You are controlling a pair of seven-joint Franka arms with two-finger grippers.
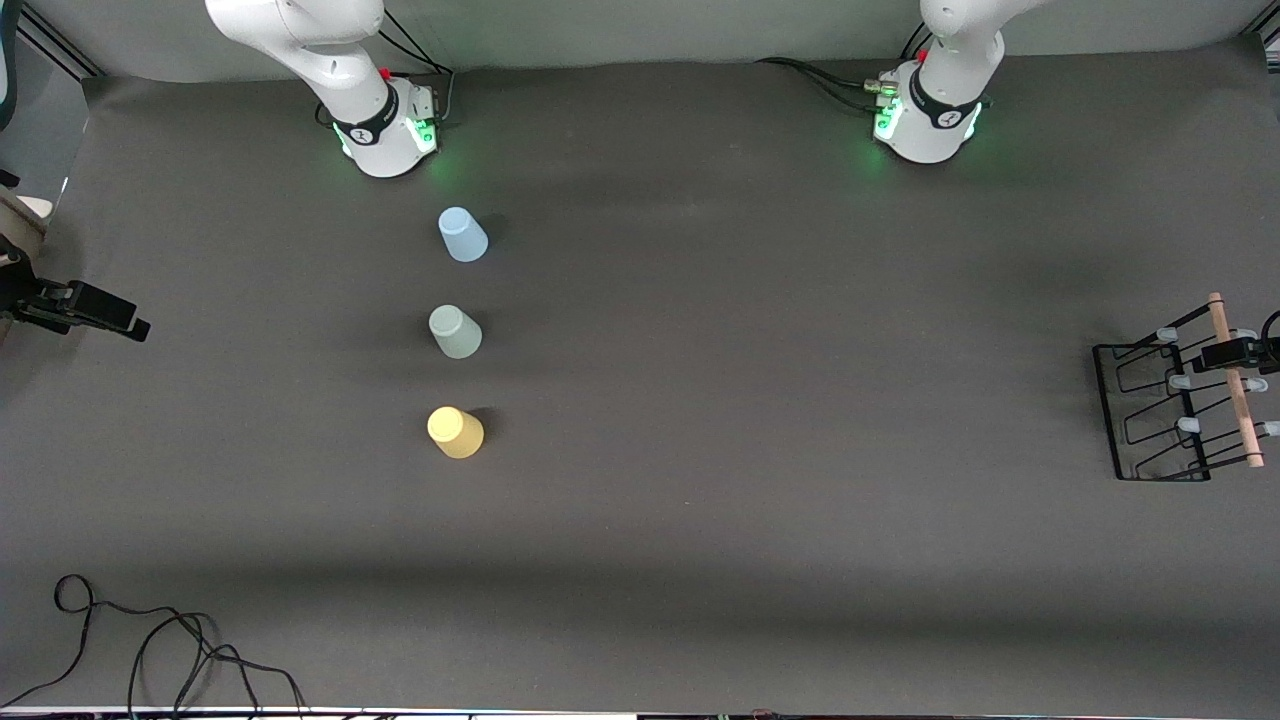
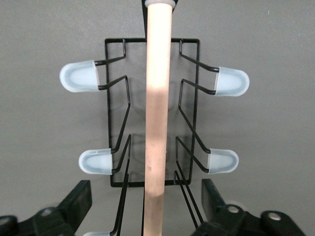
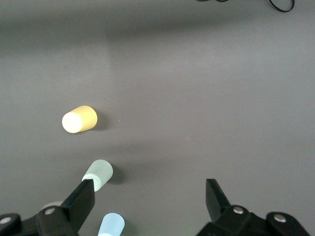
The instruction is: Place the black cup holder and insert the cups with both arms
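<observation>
The left tool (image 2: 146,206) straddles, wide open, the thin black wire cup holder's (image 1: 1160,420) wooden rod (image 2: 157,118) to lift it, while the right tool (image 3: 150,206), open and empty, waits above the table.

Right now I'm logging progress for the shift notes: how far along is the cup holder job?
Nothing looks finished. In hand: the open left hand straddles the wooden rod of the black wire cup holder at the left arm's end of the table. Left: placing the holder and inserting the light blue, grey-green and yellow plastic cups, all standing upside down. The right hand waits, open.
</observation>
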